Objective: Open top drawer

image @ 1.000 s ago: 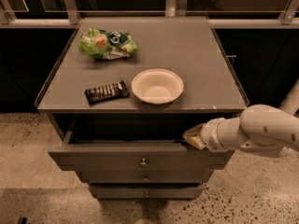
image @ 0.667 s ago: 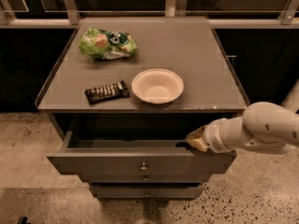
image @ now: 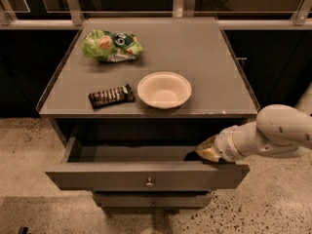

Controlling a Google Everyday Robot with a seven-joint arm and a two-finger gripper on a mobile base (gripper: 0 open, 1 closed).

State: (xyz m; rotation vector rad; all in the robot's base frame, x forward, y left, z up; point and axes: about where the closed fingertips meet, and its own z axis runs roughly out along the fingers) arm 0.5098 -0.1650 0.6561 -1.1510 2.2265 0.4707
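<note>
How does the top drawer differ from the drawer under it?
The wide grey top drawer is pulled out, inside showing; the narrower grey drawer below sits further back. The top drawer's front is taller than the lower's. Both are grey. The tool is at the top drawer's right front edge.

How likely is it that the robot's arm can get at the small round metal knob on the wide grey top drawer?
Probably yes: the small round metal knob sits uncovered on the front of the wide grey top drawer, and the pincer is at that front's upper edge, to the knob's right.
</note>
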